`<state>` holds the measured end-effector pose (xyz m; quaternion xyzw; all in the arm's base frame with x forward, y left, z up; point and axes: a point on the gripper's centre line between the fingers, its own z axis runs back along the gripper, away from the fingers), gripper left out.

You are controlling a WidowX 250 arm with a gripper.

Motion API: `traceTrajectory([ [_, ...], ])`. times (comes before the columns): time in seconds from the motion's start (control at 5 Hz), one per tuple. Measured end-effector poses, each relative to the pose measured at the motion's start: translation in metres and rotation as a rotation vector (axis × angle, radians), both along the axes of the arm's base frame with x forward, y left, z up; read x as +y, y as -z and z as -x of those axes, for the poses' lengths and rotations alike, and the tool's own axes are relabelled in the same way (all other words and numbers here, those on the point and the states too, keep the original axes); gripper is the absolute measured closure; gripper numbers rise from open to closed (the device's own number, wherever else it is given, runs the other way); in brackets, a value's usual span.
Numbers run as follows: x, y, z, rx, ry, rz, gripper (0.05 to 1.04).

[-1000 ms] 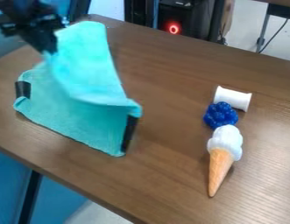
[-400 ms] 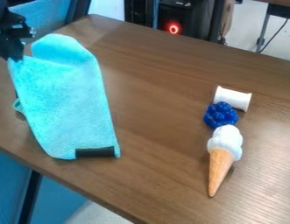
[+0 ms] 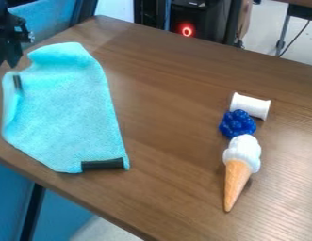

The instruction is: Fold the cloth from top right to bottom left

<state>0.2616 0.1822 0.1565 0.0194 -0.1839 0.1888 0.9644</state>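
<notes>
While the gripper hangs empty with its fingers parted, a turquoise cloth lies just below it on the desk, the diagonal fold apparently all but complete, with perhaps only the rumpled edge nearest the gripper to smooth.

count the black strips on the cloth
2. The lower strip is at the near edge of the cloth, by its right corner; the upper strip is near its upper left corner. More may be hidden under the folds.
</notes>
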Motion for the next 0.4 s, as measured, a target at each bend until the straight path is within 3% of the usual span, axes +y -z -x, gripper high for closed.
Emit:
traceTrajectory([
  [0.2,0.002,-0.002,-0.001,0.141,-0.038,-0.012,0.297],
  [0.4,-0.006,-0.016,-0.009,0.199,-0.055,-0.059,0.088],
])
